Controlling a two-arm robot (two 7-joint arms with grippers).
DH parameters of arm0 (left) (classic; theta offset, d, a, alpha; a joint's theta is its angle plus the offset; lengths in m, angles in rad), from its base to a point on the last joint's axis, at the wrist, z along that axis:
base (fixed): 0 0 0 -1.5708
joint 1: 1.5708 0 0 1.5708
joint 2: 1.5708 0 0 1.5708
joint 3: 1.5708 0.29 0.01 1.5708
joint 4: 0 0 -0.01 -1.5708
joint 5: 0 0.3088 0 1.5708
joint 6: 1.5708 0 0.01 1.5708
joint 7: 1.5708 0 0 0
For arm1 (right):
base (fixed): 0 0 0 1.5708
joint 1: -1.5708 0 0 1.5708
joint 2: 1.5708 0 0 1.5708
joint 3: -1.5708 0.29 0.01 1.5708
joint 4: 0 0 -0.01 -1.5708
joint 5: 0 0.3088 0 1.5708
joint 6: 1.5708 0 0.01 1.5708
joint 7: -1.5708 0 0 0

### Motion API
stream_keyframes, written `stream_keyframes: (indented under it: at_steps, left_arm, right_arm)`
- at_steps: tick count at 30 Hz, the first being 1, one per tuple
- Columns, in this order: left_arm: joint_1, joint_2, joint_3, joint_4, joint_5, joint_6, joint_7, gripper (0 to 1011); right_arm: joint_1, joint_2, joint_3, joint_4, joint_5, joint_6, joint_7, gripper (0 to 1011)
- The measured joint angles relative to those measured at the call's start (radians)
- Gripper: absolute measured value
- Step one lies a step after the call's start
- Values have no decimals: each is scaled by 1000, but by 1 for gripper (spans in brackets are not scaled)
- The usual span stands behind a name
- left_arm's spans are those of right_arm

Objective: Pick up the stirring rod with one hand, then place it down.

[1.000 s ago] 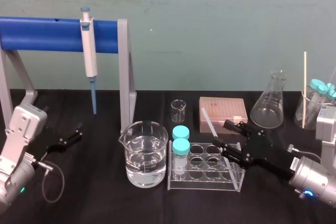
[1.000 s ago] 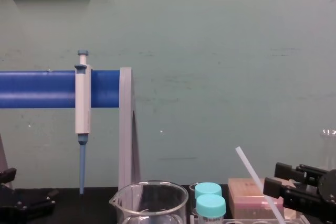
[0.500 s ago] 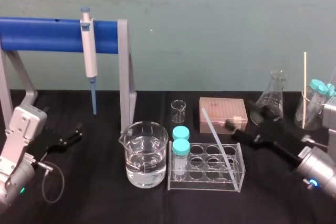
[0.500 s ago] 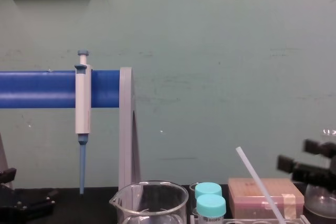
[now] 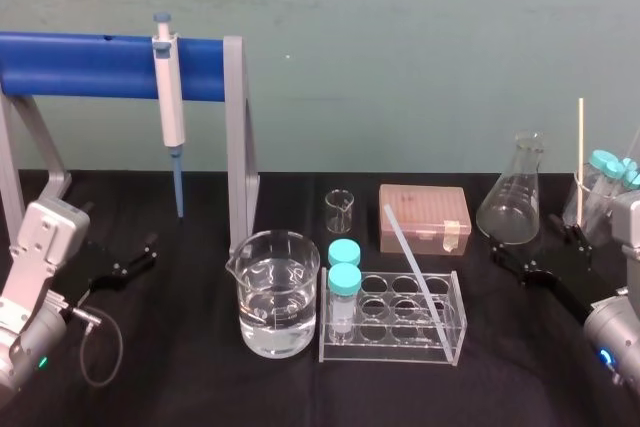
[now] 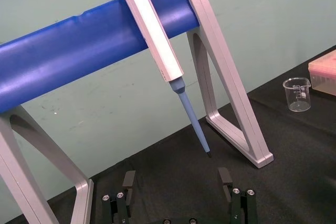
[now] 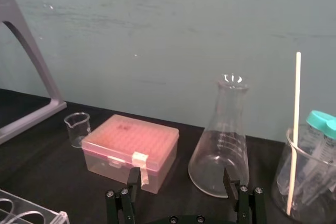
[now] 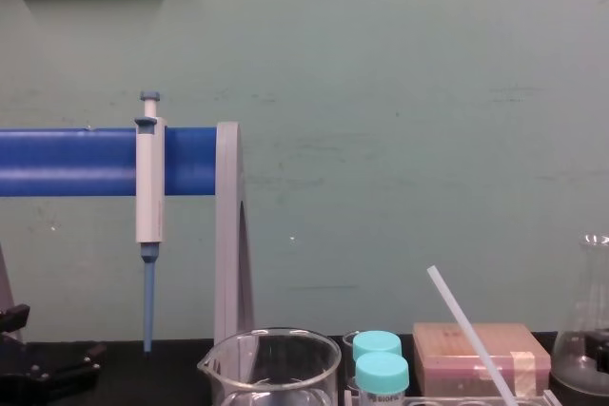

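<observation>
Jaws of my right gripper (image 5: 535, 255) gape empty near the table's right edge. The stirring rod (image 5: 410, 257) leans in the tube rack (image 5: 455, 337) mid-table. I judge it placed, so I should back off wide of the flask (image 5: 512, 202). My left gripper (image 5: 130, 263) idles released by the left edge.

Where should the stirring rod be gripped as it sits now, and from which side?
Probably its bare upper stretch above the rack, approached from the robot's right. The stirring rod leans with its lower end in the rack, and capped vials and a beaker crowd its left. The open right gripper sits on that right side; the left gripper sits far left.
</observation>
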Motion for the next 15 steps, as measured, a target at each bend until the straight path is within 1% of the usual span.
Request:
stream_keyframes:
  at_steps: [15]
  left_arm:
    - [0,0,0,0,0,0,0,1000]
  right_arm:
    - [0,3,-2,-2,1,-2,1,1004]
